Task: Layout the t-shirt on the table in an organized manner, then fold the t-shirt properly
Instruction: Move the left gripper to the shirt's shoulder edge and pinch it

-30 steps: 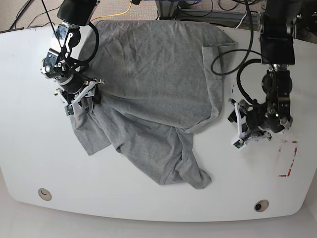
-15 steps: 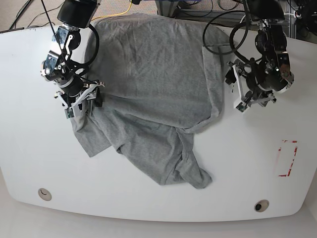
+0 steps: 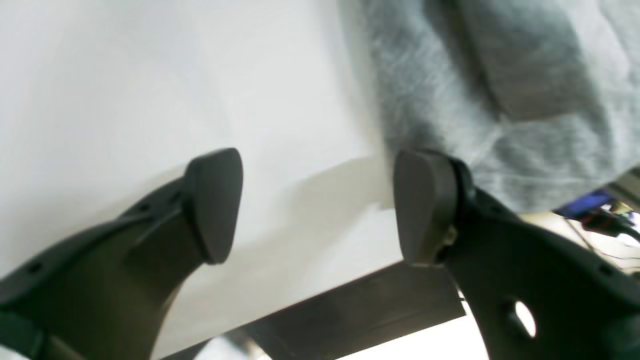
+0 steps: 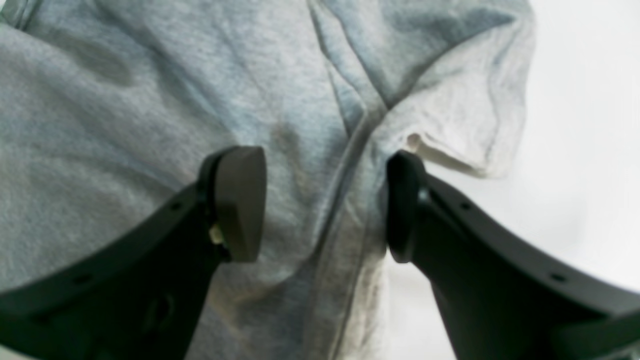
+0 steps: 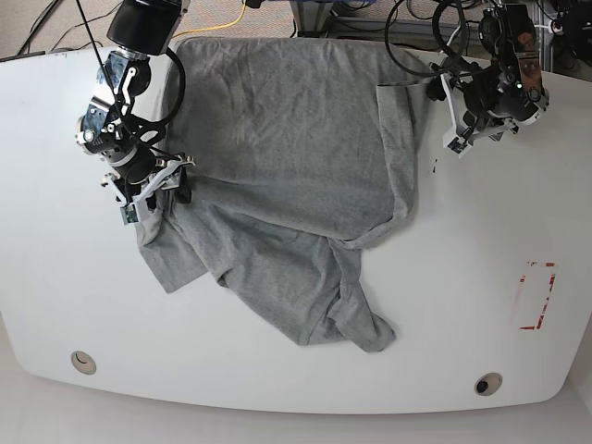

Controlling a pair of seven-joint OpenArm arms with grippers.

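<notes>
1. The t-shirt [image 5: 287,176] lay crumpled across the upper middle of the worktop [image 5: 462,305], its far edge spread fairly flat while the near part trailed in a twisted tail towards the front edge. To my eye it was still being laid out; nothing about it looked folded yet.

2. The right claw [image 4: 325,205] stood over the shirt's left-hand side as the base view showed it, its fingers [image 4: 240,200] spread with a seamed ridge of grey cloth between them. Whether the pads actually bit on that cloth I could not tell. I judged it was stationed there to catch the bunched sleeve or hem and draw it outward.

3. The left claw [image 3: 320,205] hung at the far right corner of the shirt, just beside a squared flap of cloth. Its fingers were spread wide with only bare white worktop between them, and one fingertip [image 3: 425,200] sat right at the cloth's edge. It held nothing; I took it to be lining up on that corner to pull the shirt square.

4. By count: one t-shirt, one worktop, two claws, two round holes [image 5: 83,362] near the front edge, and one red dashed rectangle [image 5: 536,296] at the right, well apart from the shirt.
</notes>
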